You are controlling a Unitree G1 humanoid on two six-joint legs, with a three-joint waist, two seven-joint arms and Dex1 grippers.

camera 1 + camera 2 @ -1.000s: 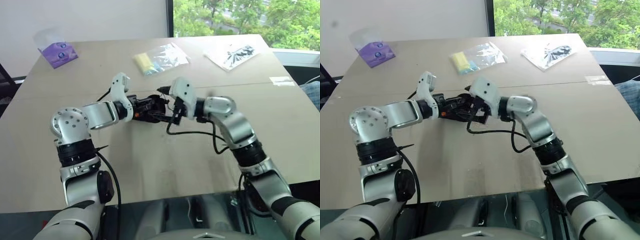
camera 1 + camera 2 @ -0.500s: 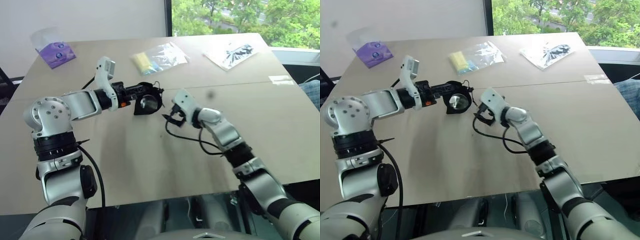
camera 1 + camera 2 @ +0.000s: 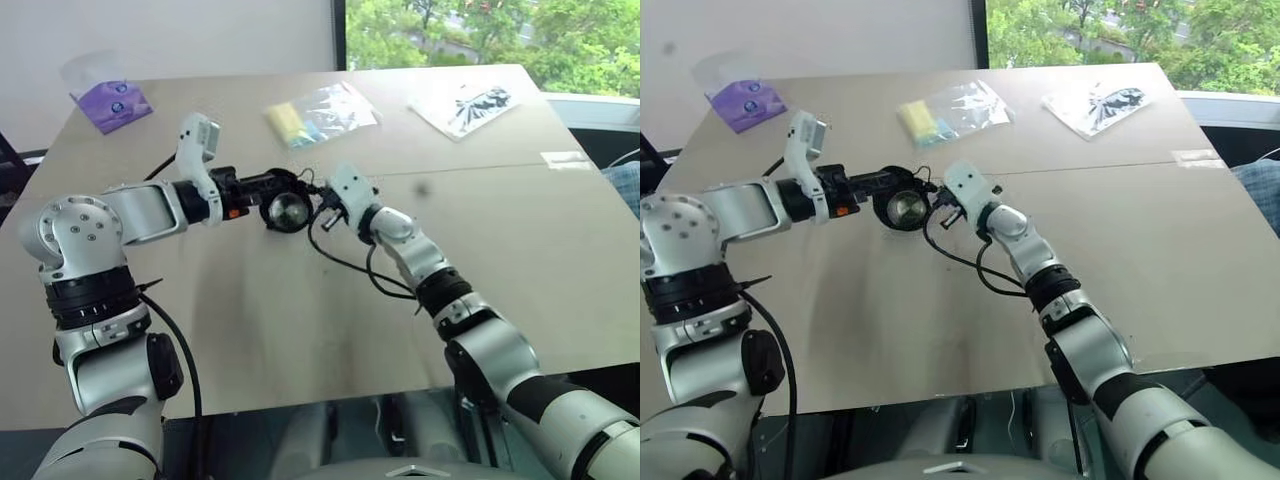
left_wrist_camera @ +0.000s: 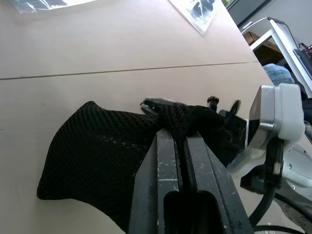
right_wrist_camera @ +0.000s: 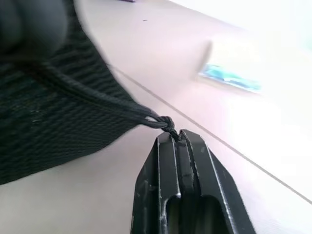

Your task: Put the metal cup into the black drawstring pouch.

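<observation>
The black drawstring pouch (image 4: 97, 151) hangs just above the table, its mouth facing me. The shiny metal cup (image 3: 287, 210) sits inside that mouth, with black fabric ringing it. My left gripper (image 4: 179, 127) is shut on the mesh fabric at the pouch's rim, reaching in from the left. My right gripper (image 5: 176, 139) sits close beside the pouch on its right. It is shut on the knotted end of the thin drawstring cord (image 5: 165, 123), which runs taut back to the pouch.
On the far side of the tan table (image 3: 300, 330) lie a purple packet (image 3: 115, 103), a clear bag with a yellow item (image 3: 315, 115) and a clear bag with a black print (image 3: 465, 105). A small label (image 3: 563, 158) lies at the right edge.
My right gripper, open a moment ago beside the pouch, has moved down to it and shut on the drawstring cord. The left arm has lifted the pouch slightly leftward.
</observation>
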